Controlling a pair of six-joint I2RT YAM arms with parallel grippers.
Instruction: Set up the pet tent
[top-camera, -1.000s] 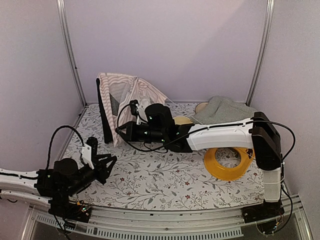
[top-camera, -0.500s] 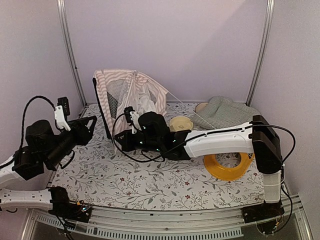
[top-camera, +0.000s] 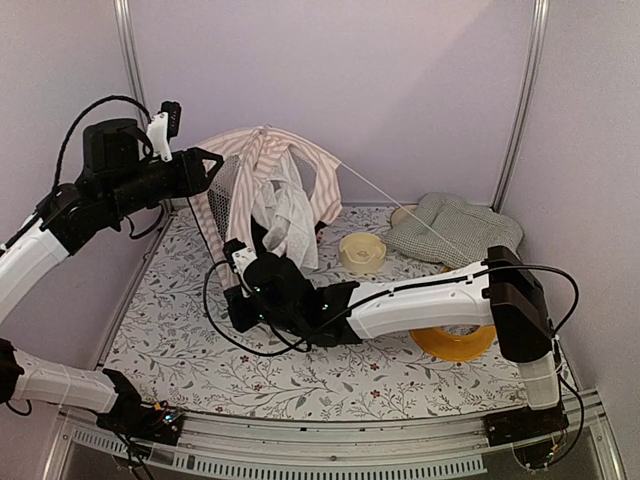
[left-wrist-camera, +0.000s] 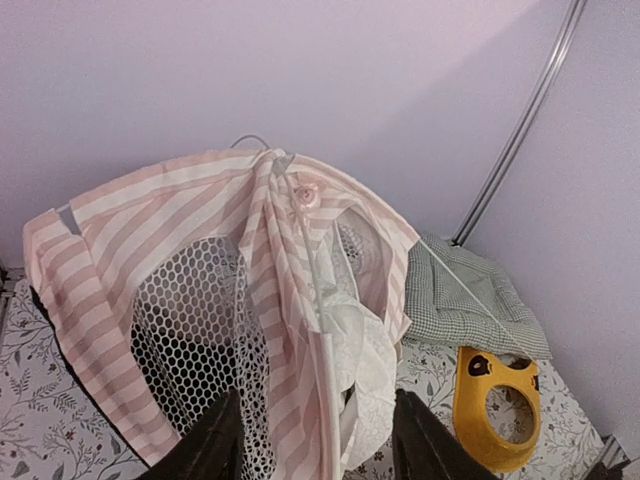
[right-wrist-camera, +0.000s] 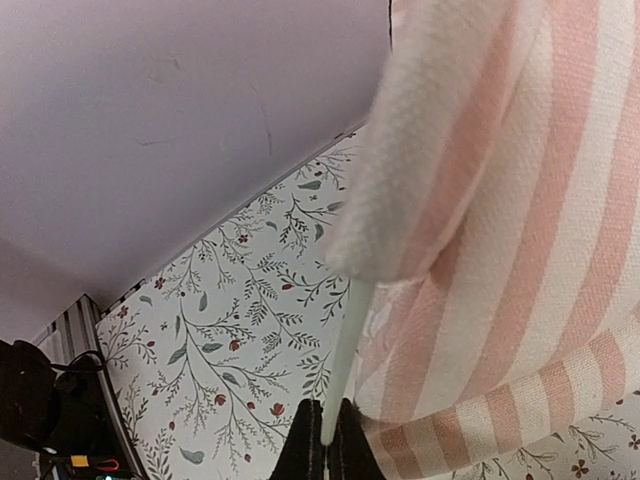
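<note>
Right wrist: right gripper (right-wrist-camera: 325, 442) closed; apparently pinching pet tent (right-wrist-camera: 500, 200) pole (right-wrist-camera: 347, 340).

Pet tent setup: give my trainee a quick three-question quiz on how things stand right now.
1. True or false: the right gripper is shut on a thin white pole of the pet tent.
2. What lies to the right of the tent? A: checked cushion. B: blue bucket. C: red ball.
3. Fill in: the left gripper, raised near the tent's top, is ____ and holds nothing.

Key: 1 true; 2 A; 3 open.
</note>
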